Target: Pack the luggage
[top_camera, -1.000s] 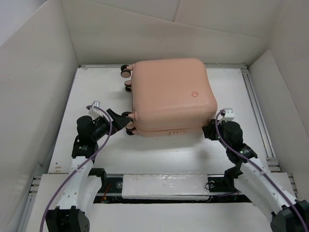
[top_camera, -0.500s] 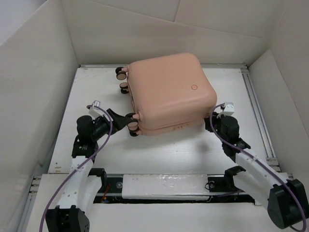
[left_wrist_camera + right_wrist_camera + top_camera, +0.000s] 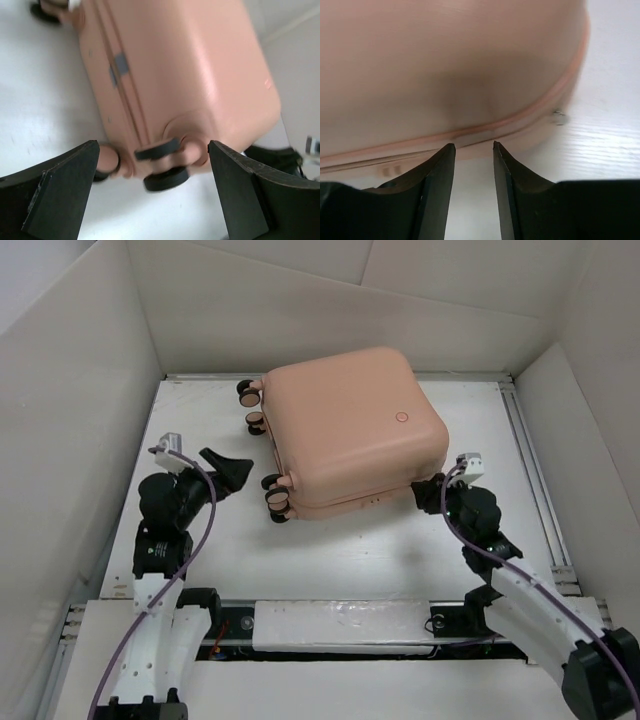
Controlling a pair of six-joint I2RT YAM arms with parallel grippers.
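Lying flat and closed in the upper middle of the top view, the luggage (image 3: 350, 430) is a salmon-pink hard shell with rounded corners and a small round mark (image 3: 401, 417) on its upper face. It is the largest thing on the white bench (image 3: 340, 555). Its four black-and-pink wheels (image 3: 256, 423) stick out from its left side, two near the far corner and two near the near corner. A seam runs around the side between the two shell halves. In the left wrist view that seam carries a small grey tab (image 3: 120, 62), and the near pair of wheels sits at centre frame.

The left pincer (image 3: 225, 468) stands at the left of the top view, apart from the wheels. Its fingers (image 3: 65, 190) are spread wide and grip nothing. The right pincer (image 3: 425, 495) sits at the case's lower right corner. In its wrist view the fingers (image 3: 440, 185) leave only a narrow gap with bare bench showing through, and their tips point at the seam just above them; whether they touch the shell cannot be told.

Against the frame half a second ago, the left arm has drawn back toward the left edge, and its pincer, then right beside the near wheels, is now clear of them. The right pincer has shifted a little left, under the corner. The case itself lies almost as it did then; compared with a second ago it has turned slightly and its far wheels sit further left.
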